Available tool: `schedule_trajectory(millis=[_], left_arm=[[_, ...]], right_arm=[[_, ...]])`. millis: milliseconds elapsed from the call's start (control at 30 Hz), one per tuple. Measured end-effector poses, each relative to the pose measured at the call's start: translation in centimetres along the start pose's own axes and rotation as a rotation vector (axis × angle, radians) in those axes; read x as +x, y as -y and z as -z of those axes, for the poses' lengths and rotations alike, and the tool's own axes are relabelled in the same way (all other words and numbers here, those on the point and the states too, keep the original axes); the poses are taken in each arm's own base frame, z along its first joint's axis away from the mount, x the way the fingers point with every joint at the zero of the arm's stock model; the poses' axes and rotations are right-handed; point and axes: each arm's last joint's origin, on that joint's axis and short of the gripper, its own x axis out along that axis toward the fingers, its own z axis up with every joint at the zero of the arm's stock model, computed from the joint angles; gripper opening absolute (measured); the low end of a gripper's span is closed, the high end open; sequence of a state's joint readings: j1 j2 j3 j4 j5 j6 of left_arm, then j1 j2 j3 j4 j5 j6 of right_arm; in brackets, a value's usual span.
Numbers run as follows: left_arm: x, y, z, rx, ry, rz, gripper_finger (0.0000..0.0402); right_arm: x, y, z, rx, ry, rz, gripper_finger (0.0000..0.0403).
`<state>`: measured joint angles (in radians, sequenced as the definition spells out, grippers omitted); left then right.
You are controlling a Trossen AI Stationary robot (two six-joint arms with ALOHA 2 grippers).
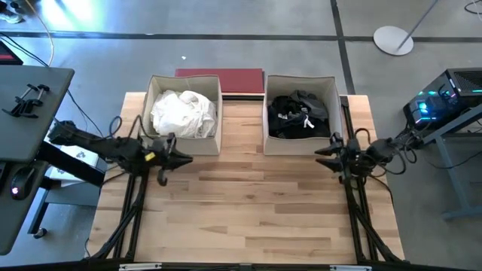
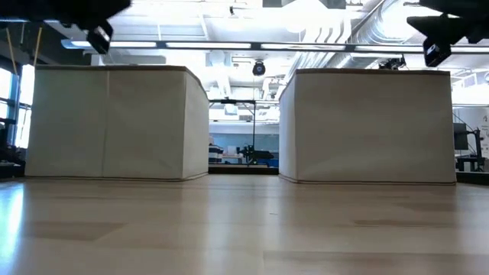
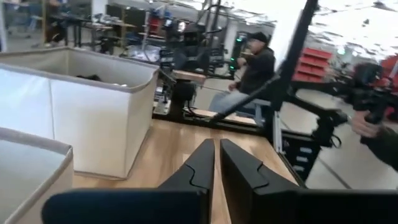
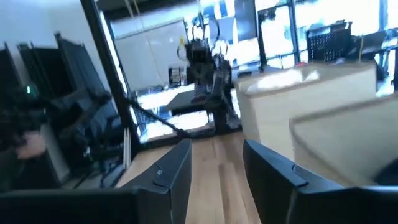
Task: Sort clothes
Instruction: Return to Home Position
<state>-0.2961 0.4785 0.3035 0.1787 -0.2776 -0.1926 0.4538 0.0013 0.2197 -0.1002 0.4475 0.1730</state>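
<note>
Closed, empty left end effector just beside the beige fabric box of white clothes: retract carelessly and you could nudge it. Right end effector: fingers apart.

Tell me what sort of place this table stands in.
Probably a robotics lab or workshop: exposed ceiling ducts overhead, a lit computer tower beside the table, and a seated person among other workstations.

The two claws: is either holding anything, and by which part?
Nothing is held. The left gripper is shut and empty, the right gripper open and empty.
</note>
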Motion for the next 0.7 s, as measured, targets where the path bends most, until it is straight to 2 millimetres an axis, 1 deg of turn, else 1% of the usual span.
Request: schedule_trajectory(millis=[67, 167, 267, 367, 400, 533, 633, 700], left_arm=[[-0.8, 0.0, -0.1, 0.032, -0.002, 0.020, 0.0009], [-1.6, 0.1, 0.1, 0.075, -0.021, 0.029, 0.0001], [-1.7, 0.4, 0.3, 0.081, -0.045, 0.066, 0.0001], [-1.5, 0.5, 0.7, 0.033, -0.060, 0.095, 0.0000], [-1.4, 0.4, 1.1, 0.025, -0.058, 0.101, 0.0000], [-1.1, 0.0, 3.4, 0.008, -0.011, 0.105, 0.0000], [-1.1, -0.9, 5.4, -0.007, 0.016, 0.087, 0.0000], [-1.1, -1.6, 6.3, -0.020, 0.028, 0.062, 0.0000]], right_arm=[[0.3, -0.1, 0.8, 0.006, -0.026, -0.008, 0.0132], [0.9, -0.2, 2.4, 0.017, -0.042, -0.023, 0.0132], [1.2, -0.1, 3.6, 0.034, -0.016, -0.040, 0.0132], [1.3, -0.1, 4.4, 0.051, 0.032, -0.084, 0.0132], [1.3, -0.1, 4.6, 0.045, 0.039, -0.099, 0.0132], [1.3, -0.2, 4.6, 0.017, 0.034, -0.105, 0.0132], [1.3, -0.2, 4.6, -0.001, 0.042, -0.106, 0.0132], [1.3, -0.2, 4.6, -0.018, 0.044, -0.106, 0.0132]])
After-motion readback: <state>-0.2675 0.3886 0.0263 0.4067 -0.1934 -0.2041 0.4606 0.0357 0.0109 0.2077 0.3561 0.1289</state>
